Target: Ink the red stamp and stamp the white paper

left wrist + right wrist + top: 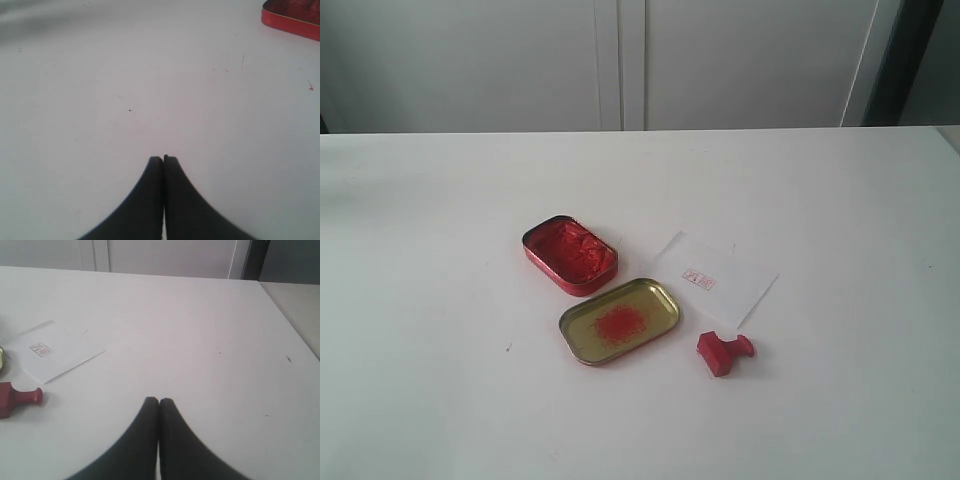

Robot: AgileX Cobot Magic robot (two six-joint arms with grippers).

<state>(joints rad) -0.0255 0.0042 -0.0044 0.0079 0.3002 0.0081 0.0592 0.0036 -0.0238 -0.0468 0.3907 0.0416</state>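
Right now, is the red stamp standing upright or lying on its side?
On its side: the red stamp lies on the table, its handle pointing sideways, not up.

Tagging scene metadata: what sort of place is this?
Probably an indoor lab or office workbench: a white table, plain white cabinet doors behind it, and stamping props laid out: red ink tin, red stamp, white paper.

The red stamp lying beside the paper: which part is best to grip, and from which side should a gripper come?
Probably the narrow rounded handle, from above. The red stamp lies on its side, so the handle sticks out level over the table, clear of the white paper. The right gripper is shut and must open first.
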